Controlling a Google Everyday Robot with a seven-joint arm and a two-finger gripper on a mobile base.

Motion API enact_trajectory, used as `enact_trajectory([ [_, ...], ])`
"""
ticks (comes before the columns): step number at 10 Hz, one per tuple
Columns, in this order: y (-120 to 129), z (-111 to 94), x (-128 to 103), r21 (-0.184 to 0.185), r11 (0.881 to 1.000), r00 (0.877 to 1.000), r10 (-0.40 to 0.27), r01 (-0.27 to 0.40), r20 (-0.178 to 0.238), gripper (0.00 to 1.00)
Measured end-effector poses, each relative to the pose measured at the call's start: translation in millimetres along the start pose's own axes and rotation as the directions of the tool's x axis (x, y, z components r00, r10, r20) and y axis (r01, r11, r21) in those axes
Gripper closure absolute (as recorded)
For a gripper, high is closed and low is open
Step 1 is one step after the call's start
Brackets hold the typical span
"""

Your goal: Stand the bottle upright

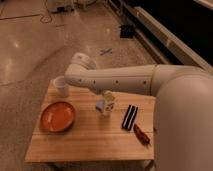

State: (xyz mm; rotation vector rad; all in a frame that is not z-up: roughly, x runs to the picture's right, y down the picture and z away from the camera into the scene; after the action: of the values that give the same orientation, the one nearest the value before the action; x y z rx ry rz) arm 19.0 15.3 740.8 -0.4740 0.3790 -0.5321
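My gripper (106, 106), small, whitish-cream and mottled, is above the middle of the wooden table (90, 142). It hangs from the white arm and is shut. The arm reaches in from the right, with its elbow (80, 66) above the table's back left. A blue-grey block is partly hidden by the gripper.
A white cup (61, 86) stands at the table's back left corner, just under the elbow. An orange bowl (57, 116) sits at the left. A flat black ribbed bar (130, 117) lies right of the gripper, and a reddish-brown object (141, 135) lies near the right edge.
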Motion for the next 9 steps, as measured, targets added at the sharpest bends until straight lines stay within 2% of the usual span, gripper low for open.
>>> enact_trajectory([
  [4,11,8,4,-0.025,1.0,0.998,-0.017,0.016,-0.058,1.0],
  [7,22,15,5,-0.047,0.999,0.998,0.005,-0.008,-0.07,1.0],
  [8,25,18,1,-0.054,0.998,0.997,0.021,-0.024,-0.07,0.98],
  [9,28,21,-2,-0.059,0.998,0.997,0.034,-0.038,-0.069,0.9],
])
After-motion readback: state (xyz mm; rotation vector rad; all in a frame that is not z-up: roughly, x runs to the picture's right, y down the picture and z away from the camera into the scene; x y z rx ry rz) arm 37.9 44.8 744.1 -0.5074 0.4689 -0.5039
